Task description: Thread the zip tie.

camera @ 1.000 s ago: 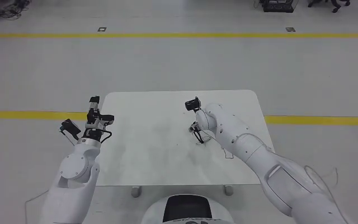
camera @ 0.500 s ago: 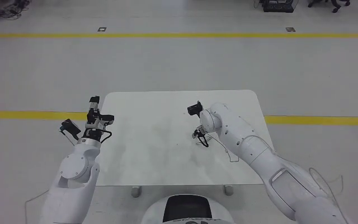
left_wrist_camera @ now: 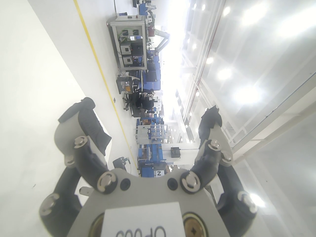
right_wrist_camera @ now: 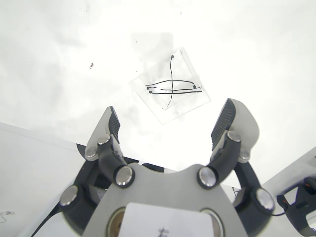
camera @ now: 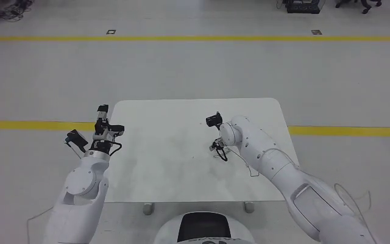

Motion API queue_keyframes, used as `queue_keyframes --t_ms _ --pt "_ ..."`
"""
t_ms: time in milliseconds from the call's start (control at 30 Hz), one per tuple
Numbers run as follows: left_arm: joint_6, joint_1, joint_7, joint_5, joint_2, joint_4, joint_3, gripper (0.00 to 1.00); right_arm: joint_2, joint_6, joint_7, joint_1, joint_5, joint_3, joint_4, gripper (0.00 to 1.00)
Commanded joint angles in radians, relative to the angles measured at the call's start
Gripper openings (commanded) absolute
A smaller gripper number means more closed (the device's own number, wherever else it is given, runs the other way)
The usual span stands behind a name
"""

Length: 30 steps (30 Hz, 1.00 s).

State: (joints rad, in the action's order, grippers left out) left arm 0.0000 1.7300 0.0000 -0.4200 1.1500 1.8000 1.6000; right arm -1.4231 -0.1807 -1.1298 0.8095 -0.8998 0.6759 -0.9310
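Several thin black zip ties [right_wrist_camera: 171, 72] lie crossed over each other in a small clear square tray [right_wrist_camera: 182, 107] on the white table [camera: 177, 165]. My right gripper [right_wrist_camera: 171, 114] hangs above the table a little to one side of the tray, open, with nothing between its ribbed pads [right_wrist_camera: 223, 119]. In the top view that gripper [camera: 217, 148] is over the table's right half. My left gripper [left_wrist_camera: 148, 114] is open and holds nothing, and it points out into the room. From above, it [camera: 106, 124] sits at the table's left edge.
A thin cable [camera: 250, 168] trails along my right arm over the table's right side. The table's edge [right_wrist_camera: 37, 136] is well away from the right gripper. The left half of the table has free room.
My right gripper has shifted a little to the right and nearer the table's front edge. The left arm has stayed still.
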Motion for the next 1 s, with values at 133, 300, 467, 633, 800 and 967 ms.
queue_keyframes --t_ms 133,300,467,633,800,967 --pt "0.000 0.000 0.000 0.000 0.000 0.000 0.000 1.00 0.000 -0.001 -0.001 0.000 0.000 0.000 -0.001 1.00" --pt "0.000 0.000 0.000 0.000 0.000 0.000 0.000 1.00 0.000 0.023 0.030 0.012 0.008 0.010 0.009 1.00" --pt "0.000 0.000 0.000 0.000 0.000 0.000 0.000 1.00 -0.005 0.028 0.025 0.013 0.006 0.010 0.018 1.00" --pt "0.000 0.000 0.000 0.000 0.000 0.000 0.000 1.00 -0.007 0.028 0.020 0.016 -0.009 0.009 0.011 0.89" --pt "0.000 0.000 0.000 0.000 0.000 0.000 0.000 1.00 -0.006 0.031 0.011 0.021 -0.018 0.019 -0.001 0.55" --pt "0.000 0.000 0.000 0.000 0.000 0.000 0.000 1.00 -0.004 0.025 0.006 0.030 -0.031 0.027 -0.002 0.46"
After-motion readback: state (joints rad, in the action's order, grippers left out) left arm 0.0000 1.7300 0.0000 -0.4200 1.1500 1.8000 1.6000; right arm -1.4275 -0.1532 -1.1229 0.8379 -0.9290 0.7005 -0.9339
